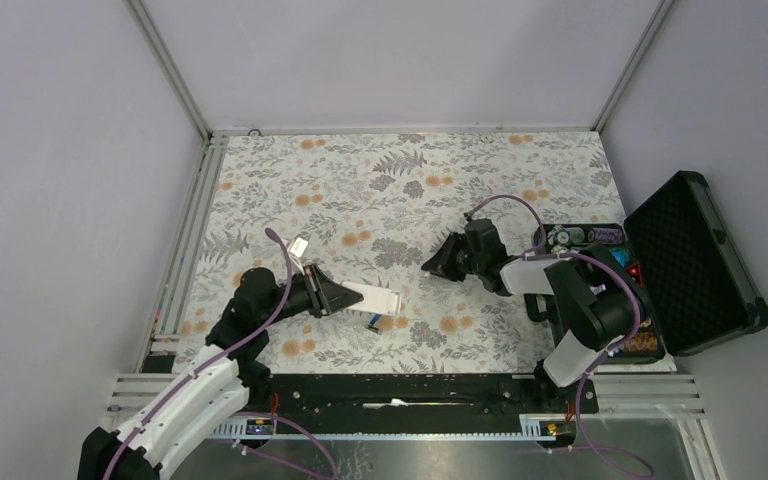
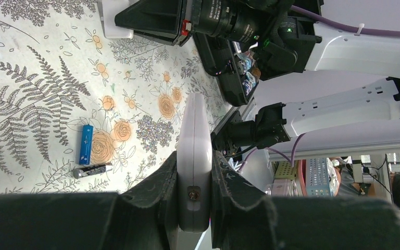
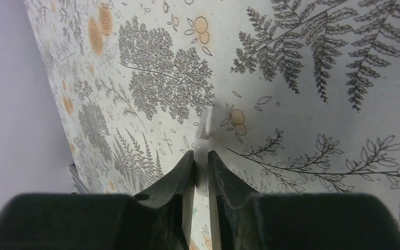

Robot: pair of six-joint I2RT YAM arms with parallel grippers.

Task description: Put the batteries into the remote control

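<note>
One black case [image 1: 700, 255] lies open at the right edge of the top view, its foam-lined lid laid back to the right. Small round pieces [image 1: 572, 237] are seen along its upper row and a red item [image 1: 634, 270] lower down. The rest is hidden by the right arm.

A metal rail [image 1: 192, 250] runs along the left side of the floral cloth [image 1: 380, 170], and grey walls close the left, far and right sides. The upper half of the cloth lies bare. Nearer, a gap of bare cloth is left between the two grippers.

The left arm is stretched from the lower left corner up and to the right, held well above the cloth. The left gripper [image 2: 194, 161] is pressed onto the remote [image 2: 194, 120], which is held flat and points right. Below its tip, a blue battery [image 2: 85, 144] and a darker battery [image 2: 91, 170] lie on the cloth, close together.

The right arm is bent in front of the case and reaches left, with its tip down at the cloth. A thin white piece [image 3: 204, 125] stands edge-on between the nearly closed fingers of the right gripper [image 3: 200, 153]. Whether it is gripped cannot be told.
</note>
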